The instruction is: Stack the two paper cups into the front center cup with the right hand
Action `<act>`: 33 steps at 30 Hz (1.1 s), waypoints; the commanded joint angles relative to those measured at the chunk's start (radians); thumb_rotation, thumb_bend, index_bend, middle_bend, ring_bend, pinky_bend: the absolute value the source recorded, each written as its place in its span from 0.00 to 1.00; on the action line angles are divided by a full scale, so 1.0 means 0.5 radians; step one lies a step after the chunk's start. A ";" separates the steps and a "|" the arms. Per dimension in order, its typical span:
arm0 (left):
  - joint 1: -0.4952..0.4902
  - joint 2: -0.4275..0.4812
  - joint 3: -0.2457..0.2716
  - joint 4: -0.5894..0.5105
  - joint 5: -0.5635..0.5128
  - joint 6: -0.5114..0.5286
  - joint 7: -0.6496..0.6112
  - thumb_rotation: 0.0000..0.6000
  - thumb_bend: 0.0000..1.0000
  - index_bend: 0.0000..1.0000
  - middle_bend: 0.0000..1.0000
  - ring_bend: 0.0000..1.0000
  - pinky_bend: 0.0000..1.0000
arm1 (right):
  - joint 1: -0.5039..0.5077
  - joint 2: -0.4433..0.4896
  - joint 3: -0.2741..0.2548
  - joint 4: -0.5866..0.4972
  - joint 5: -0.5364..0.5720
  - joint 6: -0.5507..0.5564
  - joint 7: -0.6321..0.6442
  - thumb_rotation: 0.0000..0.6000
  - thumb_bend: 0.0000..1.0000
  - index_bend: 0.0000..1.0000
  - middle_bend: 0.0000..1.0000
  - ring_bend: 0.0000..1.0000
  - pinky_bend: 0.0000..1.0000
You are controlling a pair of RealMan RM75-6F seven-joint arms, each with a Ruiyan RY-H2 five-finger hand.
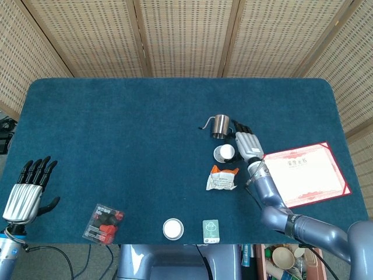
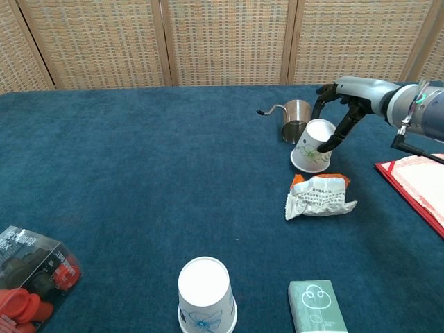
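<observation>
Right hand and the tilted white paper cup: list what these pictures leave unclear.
- Grip: chest view shows the right hand with fingertips at the tilted white paper cup, but contact is too small to confirm; in head view the hand covers that side.
- Second cup to stack: only the upside-down front white paper cup is also visible.
- Green packet: cut off by the chest view's bottom edge.
</observation>
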 commanded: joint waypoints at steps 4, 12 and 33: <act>0.005 0.004 0.009 -0.013 0.022 0.017 0.003 1.00 0.26 0.00 0.00 0.00 0.00 | -0.010 0.146 0.054 -0.314 -0.105 0.115 -0.017 1.00 0.06 0.51 0.05 0.00 0.00; 0.011 0.014 0.013 -0.029 0.033 0.032 0.000 1.00 0.26 0.00 0.00 0.00 0.00 | 0.011 0.205 0.053 -0.720 -0.268 0.200 -0.051 1.00 0.06 0.51 0.05 0.00 0.00; 0.015 0.017 0.016 -0.021 0.067 0.063 -0.035 1.00 0.26 0.00 0.00 0.00 0.00 | 0.157 0.316 -0.069 -1.330 -0.210 0.087 -0.201 1.00 0.06 0.51 0.05 0.00 0.00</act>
